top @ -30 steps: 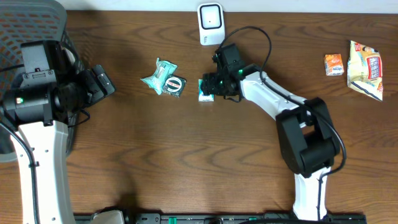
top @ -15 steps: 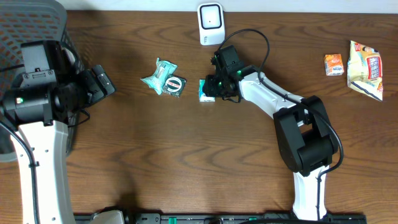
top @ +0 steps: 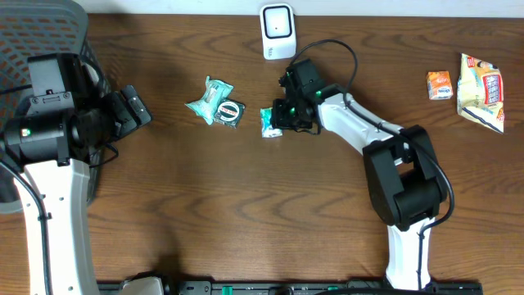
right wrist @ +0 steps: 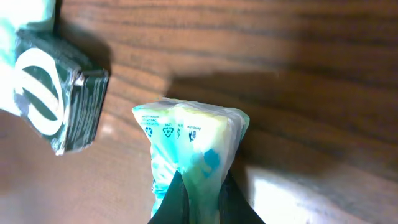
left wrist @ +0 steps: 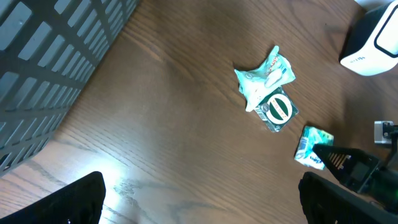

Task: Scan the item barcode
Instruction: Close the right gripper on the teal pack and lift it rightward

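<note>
**A:** While the right gripper (right wrist: 194, 198) is clenching at the bottom of its wrist view, what is it grasping?

**B:** It is pinching the lower end of a small teal-and-white packet (right wrist: 189, 140), which is lying mid-frame on the wooden table (right wrist: 298, 74).

**A:** And beyond that?

**B:** A dark green packet with a white oval (right wrist: 56, 102) is sitting just beside it, at the upper left, apart from it.

**A:** Farther off, overhead?

**B:** The white barcode scanner (top: 277, 31) is standing near, at the top centre. The left gripper (top: 135, 108) is hanging at the left edge, fingers spread wide, holding nothing.
</note>
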You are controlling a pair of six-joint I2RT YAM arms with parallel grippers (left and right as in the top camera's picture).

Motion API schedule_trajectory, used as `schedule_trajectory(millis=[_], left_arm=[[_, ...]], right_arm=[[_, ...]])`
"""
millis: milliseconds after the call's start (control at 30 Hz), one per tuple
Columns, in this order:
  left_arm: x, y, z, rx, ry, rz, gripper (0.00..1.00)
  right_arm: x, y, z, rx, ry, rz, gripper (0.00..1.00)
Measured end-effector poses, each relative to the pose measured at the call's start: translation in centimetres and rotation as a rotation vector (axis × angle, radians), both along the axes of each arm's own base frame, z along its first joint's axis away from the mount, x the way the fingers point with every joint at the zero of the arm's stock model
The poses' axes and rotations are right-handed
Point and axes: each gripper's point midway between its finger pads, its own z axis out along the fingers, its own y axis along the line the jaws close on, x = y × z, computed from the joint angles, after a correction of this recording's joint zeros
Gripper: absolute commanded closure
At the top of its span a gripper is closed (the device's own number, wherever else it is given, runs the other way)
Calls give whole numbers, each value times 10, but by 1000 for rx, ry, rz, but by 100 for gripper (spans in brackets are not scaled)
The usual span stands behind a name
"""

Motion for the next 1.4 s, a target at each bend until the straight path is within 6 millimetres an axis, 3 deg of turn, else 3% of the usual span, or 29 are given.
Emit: schedule_trajectory(millis=[267, 500, 700, 1033, 1400], left_arm=[[0, 0, 0, 0, 0, 0, 3], [0, 0, 0, 0, 0, 0, 2], [0, 0, 0, 0, 0, 0, 2], [0, 0, 0, 0, 0, 0, 2], [0, 0, 0, 0, 0, 0, 3]], right_arm=[[-6, -4, 8, 171, 62, 96, 99], [-14, -4, 28, 346, 78, 202, 99], [-7, -25, 45, 471, 72, 207, 99], [0, -53, 90, 748, -25, 285, 99], [16, -75, 113, 842, -160, 318, 99]])
